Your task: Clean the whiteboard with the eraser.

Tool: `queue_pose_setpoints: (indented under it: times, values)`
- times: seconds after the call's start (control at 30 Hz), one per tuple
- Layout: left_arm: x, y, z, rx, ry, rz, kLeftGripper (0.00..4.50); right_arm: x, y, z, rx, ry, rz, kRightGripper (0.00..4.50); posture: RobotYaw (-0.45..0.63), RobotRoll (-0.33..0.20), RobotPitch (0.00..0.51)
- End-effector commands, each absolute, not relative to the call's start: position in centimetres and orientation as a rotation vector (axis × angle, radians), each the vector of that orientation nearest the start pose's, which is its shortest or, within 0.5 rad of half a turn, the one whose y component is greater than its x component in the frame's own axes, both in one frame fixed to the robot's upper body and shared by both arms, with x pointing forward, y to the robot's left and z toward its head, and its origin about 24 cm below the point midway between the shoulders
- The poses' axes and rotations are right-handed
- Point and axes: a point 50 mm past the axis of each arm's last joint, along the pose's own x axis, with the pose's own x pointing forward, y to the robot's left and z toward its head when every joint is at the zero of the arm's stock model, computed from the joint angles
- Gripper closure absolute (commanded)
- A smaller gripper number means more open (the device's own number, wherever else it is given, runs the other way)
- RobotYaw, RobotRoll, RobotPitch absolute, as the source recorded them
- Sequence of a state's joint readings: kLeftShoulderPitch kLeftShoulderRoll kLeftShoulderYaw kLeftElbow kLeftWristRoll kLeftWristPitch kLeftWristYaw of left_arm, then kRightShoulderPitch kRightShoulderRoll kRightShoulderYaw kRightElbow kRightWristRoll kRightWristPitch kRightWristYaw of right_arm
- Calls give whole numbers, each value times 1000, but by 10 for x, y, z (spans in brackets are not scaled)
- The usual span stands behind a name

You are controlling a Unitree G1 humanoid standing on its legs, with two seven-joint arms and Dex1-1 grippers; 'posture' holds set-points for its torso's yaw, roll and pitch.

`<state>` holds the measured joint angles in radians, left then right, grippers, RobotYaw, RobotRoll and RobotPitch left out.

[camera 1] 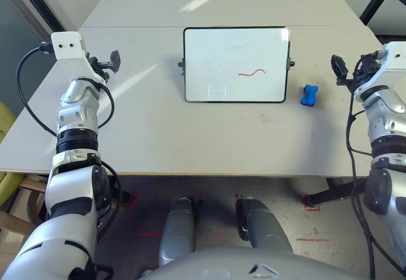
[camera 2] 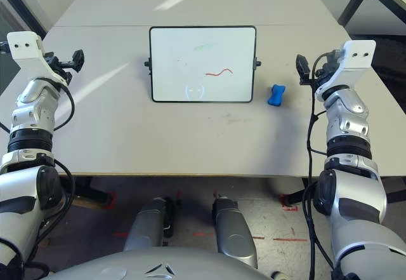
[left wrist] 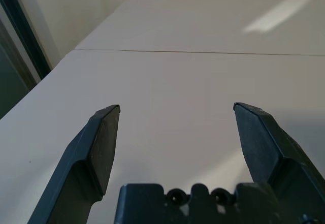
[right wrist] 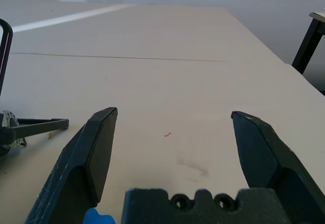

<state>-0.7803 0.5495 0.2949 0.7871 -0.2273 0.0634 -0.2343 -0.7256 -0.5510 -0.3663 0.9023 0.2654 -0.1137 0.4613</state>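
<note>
Your small bright blue bone-shaped eraser [camera 2: 276,94] lies just right of the black-framed whiteboard [camera 2: 203,64]; likely light and firm, so pinch its narrow waist. Both the left gripper [left wrist: 175,132] and the right gripper [right wrist: 172,137] gape wide, empty.

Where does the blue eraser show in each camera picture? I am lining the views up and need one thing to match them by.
Left eye view: the eraser lies on the table, just right of the whiteboard.
Right eye view: same spot, right of the whiteboard's lower corner.
Left wrist view: bare table ahead of the open fingers.
Right wrist view: a blue sliver at the bottom edge, by one finger.
Shared landmark: the whiteboard's black side knob, also in the right wrist view.
</note>
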Motion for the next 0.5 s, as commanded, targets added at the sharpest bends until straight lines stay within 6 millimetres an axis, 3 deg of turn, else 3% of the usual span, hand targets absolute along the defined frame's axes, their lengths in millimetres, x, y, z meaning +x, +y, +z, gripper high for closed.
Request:
queue_pose_setpoints:
  times: [0.03,0.3,0.5]
  values:
    - [368,305,163,44,-60,130,0,348,-319,138,21,-134,-8,35,-131,0,114]
    - [367,298,162,33,-60,54,0,351,-316,140,17,-132,-8,35,-133,0,108]
    - [350,253,161,9,-12,-415,0,351,-315,139,4,-117,-8,35,-137,0,101]
